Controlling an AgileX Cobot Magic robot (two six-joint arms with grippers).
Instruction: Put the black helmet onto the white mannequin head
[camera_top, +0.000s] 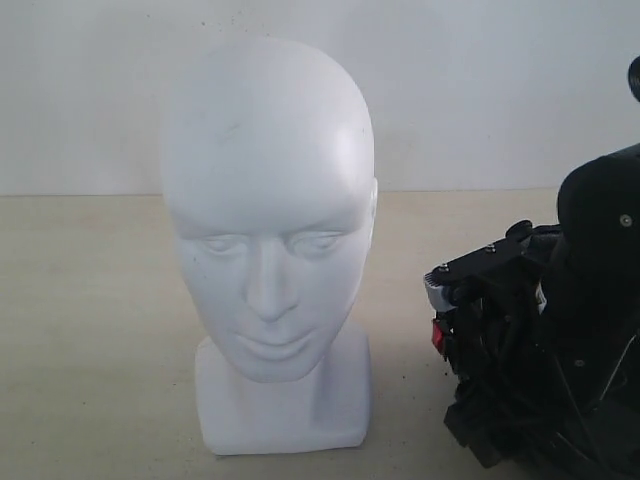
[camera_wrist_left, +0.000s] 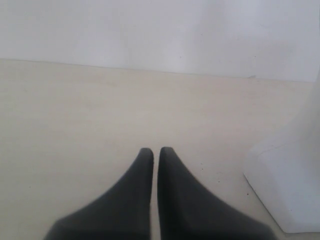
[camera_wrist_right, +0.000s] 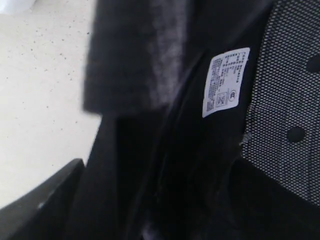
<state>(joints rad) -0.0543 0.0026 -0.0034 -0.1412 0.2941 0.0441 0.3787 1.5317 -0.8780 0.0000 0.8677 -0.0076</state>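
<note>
A glossy white head (camera_top: 268, 230) stands upright on its squared neck in the middle of a pale beige, faintly speckled surface (camera_top: 90, 330), facing the exterior camera. A plain white wall (camera_top: 500, 90) rises behind it. Your left jaws sit low over bare surface near the neck base, all but closed with only a sliver between them, holding nothing. The black helmet (camera_wrist_right: 290, 70) is low at the right, apart from the head, with its red buckle (camera_top: 437, 336) towards the head. Your right jaws are close against its mesh lining and white label (camera_wrist_right: 226, 82); I cannot tell how far open they are.
</note>
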